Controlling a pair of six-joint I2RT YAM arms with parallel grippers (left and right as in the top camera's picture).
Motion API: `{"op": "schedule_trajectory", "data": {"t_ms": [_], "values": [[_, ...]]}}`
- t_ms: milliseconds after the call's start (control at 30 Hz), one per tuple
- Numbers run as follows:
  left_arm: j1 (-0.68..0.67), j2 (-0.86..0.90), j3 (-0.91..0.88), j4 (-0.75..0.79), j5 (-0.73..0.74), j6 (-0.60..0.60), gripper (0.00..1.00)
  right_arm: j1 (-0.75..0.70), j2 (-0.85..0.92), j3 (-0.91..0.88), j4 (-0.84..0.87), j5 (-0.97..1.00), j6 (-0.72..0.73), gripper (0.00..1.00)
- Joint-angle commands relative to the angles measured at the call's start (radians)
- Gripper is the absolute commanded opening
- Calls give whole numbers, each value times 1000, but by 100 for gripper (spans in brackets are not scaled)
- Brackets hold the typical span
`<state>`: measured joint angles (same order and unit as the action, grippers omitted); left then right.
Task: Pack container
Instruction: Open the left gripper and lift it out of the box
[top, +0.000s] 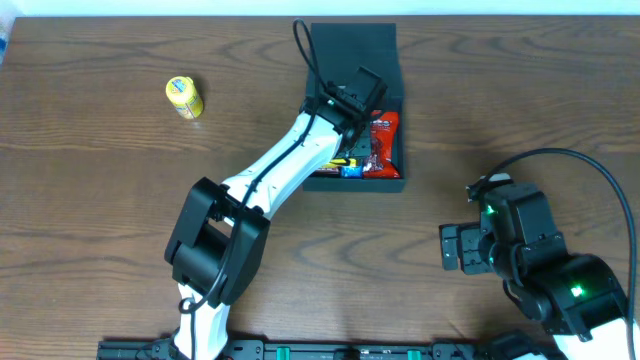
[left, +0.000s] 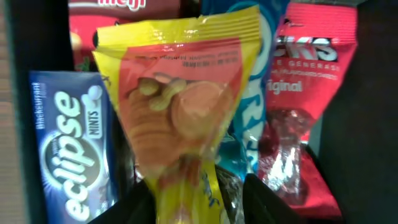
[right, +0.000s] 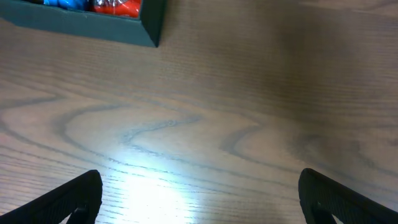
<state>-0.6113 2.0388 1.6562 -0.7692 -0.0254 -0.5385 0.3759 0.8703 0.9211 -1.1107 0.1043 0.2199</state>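
The dark teal container stands open at the back middle of the table, its flap lid folded back. My left gripper reaches down into it. In the left wrist view the gripper is shut on the lower end of a yellow snack packet, over an Eclipse mints pack, a blue packet and a red packet. The red packet also shows in the overhead view. My right gripper is open and empty above bare table, right of the container.
A small yellow snack lies on the table at the far left. A corner of the container shows at the top left of the right wrist view. The container's dark wall is close on the right of the left gripper.
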Motion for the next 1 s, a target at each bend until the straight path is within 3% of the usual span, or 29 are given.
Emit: {"op": "schedule_trajectory", "data": {"t_ms": [0, 200, 367, 500, 667, 967], "values": [[2, 8, 80, -34, 8, 36, 44, -6, -2, 2, -1, -1, 11, 99], [2, 8, 197, -127, 6, 80, 62, -6, -2, 2, -1, -1, 11, 99], [5, 7, 287, -231, -67, 107, 96, -6, -2, 2, -1, -1, 11, 99], [21, 6, 380, -367, -178, 139, 95, -6, -2, 2, -1, 0, 11, 99], [92, -8, 475, -549, -194, 130, 95, -6, -2, 2, -1, -1, 11, 99], [215, -184, 468, -616, -255, 137, 95, -6, -2, 2, -1, -1, 11, 99]]}}
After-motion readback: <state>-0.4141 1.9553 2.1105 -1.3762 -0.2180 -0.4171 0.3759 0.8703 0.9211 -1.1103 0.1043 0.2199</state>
